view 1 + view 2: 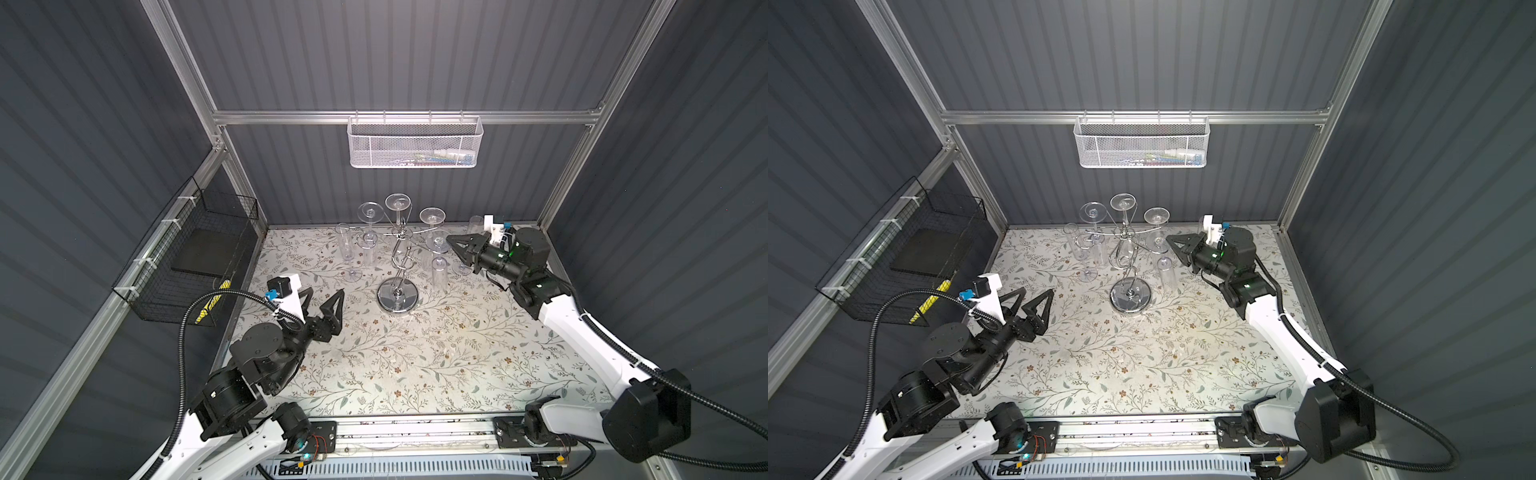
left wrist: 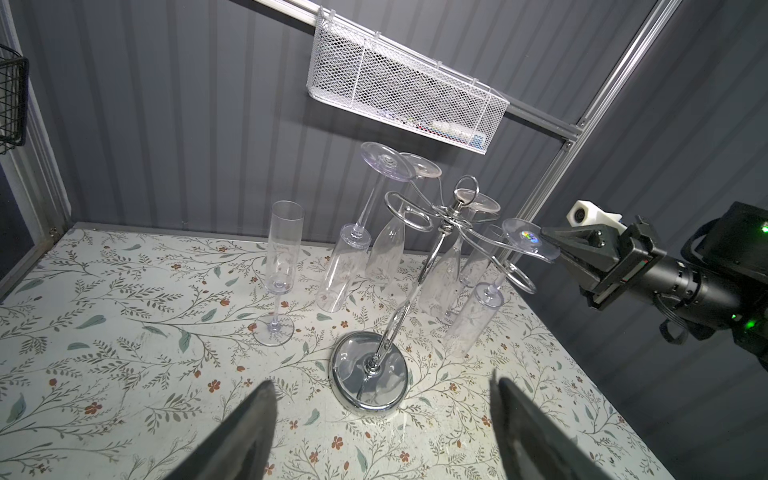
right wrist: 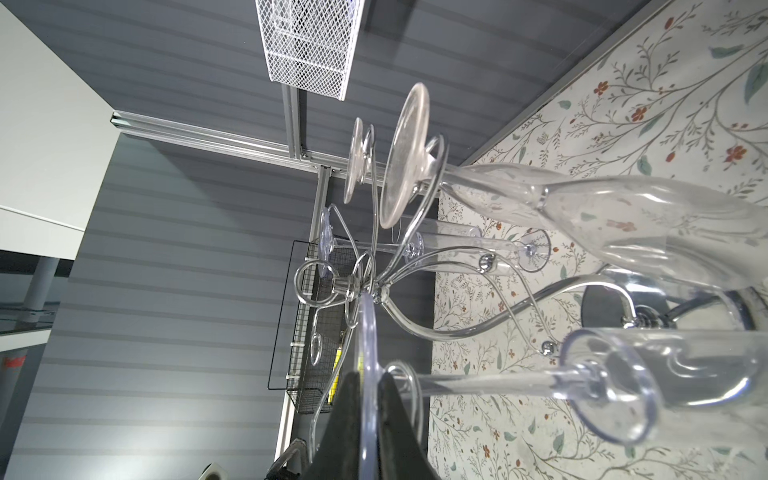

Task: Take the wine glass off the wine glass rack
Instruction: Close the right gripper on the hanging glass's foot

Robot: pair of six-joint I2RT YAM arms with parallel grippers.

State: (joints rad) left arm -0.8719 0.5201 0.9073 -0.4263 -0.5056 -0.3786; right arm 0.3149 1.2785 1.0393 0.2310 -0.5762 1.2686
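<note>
On the back wall (image 1: 415, 62): white mesh basket (image 1: 414, 143) holds blurry bits (image 1: 440, 157) | right pincer (image 1: 449, 239) grips hanging wine glass (image 2: 473, 324) foot | left pincer (image 1: 325, 291) open

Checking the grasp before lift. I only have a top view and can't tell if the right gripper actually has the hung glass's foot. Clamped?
Observer: Yes. In the right wrist view the right gripper is shut on the wine glass, with one finger on each face of its foot's rim.
Operator: Stem out of the hook?
Observer: No. In the same view the stem runs through the end loop of an arm of the wine glass rack.
</note>
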